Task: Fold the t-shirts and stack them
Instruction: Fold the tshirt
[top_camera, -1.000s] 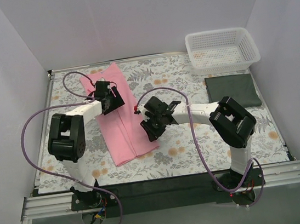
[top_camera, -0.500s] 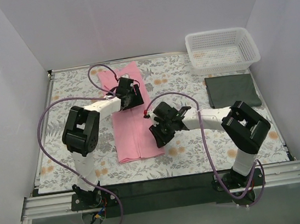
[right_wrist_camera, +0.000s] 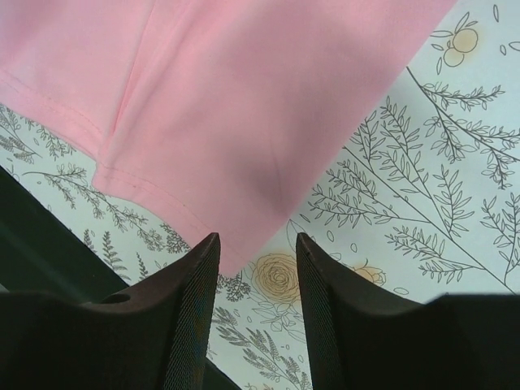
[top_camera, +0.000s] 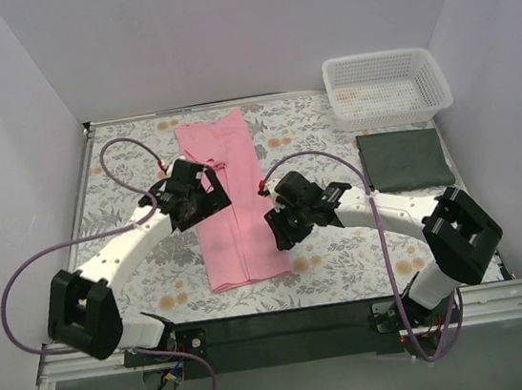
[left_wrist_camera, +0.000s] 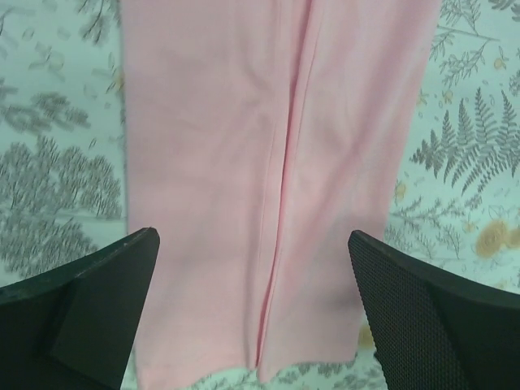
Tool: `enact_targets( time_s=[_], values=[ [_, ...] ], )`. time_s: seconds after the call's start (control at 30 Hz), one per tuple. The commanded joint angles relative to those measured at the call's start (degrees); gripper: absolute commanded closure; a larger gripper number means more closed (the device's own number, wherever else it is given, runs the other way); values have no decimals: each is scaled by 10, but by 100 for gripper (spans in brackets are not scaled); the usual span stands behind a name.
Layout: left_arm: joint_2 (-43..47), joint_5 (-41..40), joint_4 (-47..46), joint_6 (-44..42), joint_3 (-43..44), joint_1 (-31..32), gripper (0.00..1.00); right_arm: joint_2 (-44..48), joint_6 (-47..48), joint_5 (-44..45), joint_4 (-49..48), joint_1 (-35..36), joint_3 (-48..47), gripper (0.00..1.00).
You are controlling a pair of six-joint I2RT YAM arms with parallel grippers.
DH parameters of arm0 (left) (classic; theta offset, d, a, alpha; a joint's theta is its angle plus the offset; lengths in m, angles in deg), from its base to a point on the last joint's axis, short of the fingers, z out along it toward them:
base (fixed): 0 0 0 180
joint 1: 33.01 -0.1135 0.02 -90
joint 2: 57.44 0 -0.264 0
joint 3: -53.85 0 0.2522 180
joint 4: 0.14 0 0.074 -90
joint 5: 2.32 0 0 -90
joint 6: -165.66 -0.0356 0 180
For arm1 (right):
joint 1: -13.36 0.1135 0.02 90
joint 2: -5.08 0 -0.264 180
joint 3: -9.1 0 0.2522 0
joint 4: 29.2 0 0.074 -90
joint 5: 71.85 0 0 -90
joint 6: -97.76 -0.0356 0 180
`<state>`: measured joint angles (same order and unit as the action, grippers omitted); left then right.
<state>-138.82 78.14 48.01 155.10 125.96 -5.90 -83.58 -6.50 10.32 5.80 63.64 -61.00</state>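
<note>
The light pink t-shirt (top_camera: 229, 209) lies as a long narrow folded strip, running from the far side of the floral table cloth to its near edge. My left gripper (top_camera: 198, 190) hovers over the strip's left edge. In the left wrist view it (left_wrist_camera: 252, 244) is wide open and empty above the pink cloth (left_wrist_camera: 211, 122) and its middle fold seam. My right gripper (top_camera: 289, 222) is at the strip's near right side. In the right wrist view it (right_wrist_camera: 256, 242) is open and empty just above the shirt's hem corner (right_wrist_camera: 244, 122). The dark green folded t-shirt (top_camera: 405, 159) lies flat at the right.
A white mesh basket (top_camera: 386, 87) stands at the far right, just behind the green shirt. The floral table cloth (top_camera: 310, 131) covers the table between white walls. Purple cables loop from both arms. The dark front rail (top_camera: 278, 323) runs along the near edge.
The pink shirt has shifted right and now lies straighter. My left gripper has moved back from the shirt's far part to its left edge. My right gripper has moved slightly right.
</note>
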Motion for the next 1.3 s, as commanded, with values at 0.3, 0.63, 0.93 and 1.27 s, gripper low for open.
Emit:
enact_targets(
  time_s=[0.3, 0.63, 0.93, 1.27],
  values=[
    [105, 89, 143, 84, -169, 10, 16, -18, -32, 5, 16, 29, 23, 59],
    [70, 136, 118, 75, -211, 23, 37, -55, -57, 5, 19, 53, 18, 61],
    [63, 156, 104, 78, -239, 46, 42, -76, -76, 36, 50, 68, 0, 62],
    [33, 149, 100, 82, -236, 68, 78, -102, -72, 48, 83, 84, -27, 76]
  ],
)
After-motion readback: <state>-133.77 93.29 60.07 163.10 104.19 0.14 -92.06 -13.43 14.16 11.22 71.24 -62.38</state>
